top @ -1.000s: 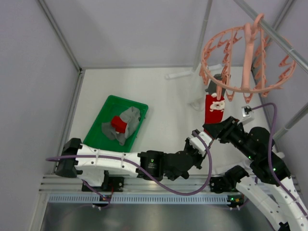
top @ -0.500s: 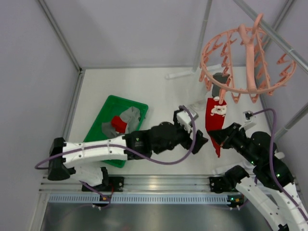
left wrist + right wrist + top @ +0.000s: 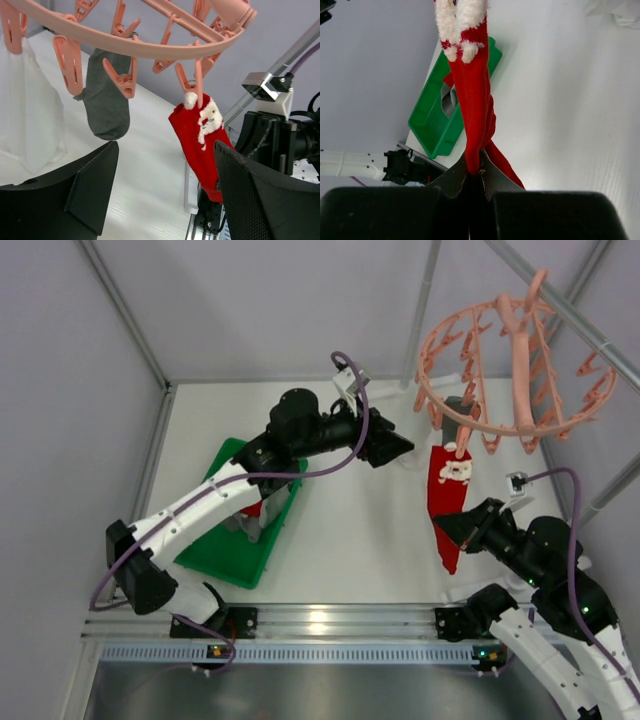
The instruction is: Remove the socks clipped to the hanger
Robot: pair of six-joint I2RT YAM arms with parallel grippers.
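Observation:
The salmon-pink hanger (image 3: 515, 370) hangs at the back right. Three socks are clipped to it. A red Santa sock (image 3: 447, 490) is stretched downward, and my right gripper (image 3: 452, 532) is shut on its toe end. In the right wrist view the red sock (image 3: 472, 95) runs straight into the pinched jaws of the right gripper (image 3: 475, 172). A grey sock (image 3: 107, 97) hangs behind, under the hanger's ring (image 3: 125, 42). My left gripper (image 3: 400, 448) is open and empty, raised left of the red and grey socks. In the left wrist view the red sock (image 3: 200, 140) hangs beyond the left gripper (image 3: 165, 190).
A green tray (image 3: 215, 550) at the left holds loose socks (image 3: 247, 525), partly under the left arm. The tray (image 3: 427, 131) also shows in the right wrist view. A white stand base (image 3: 385, 395) and pole sit by the hanger. A white sock hangs at the ring's left.
The left gripper opened, left the red sock's toe and swung up and back toward the hanger. The right gripper closed on the red sock and drew it toward the near edge.

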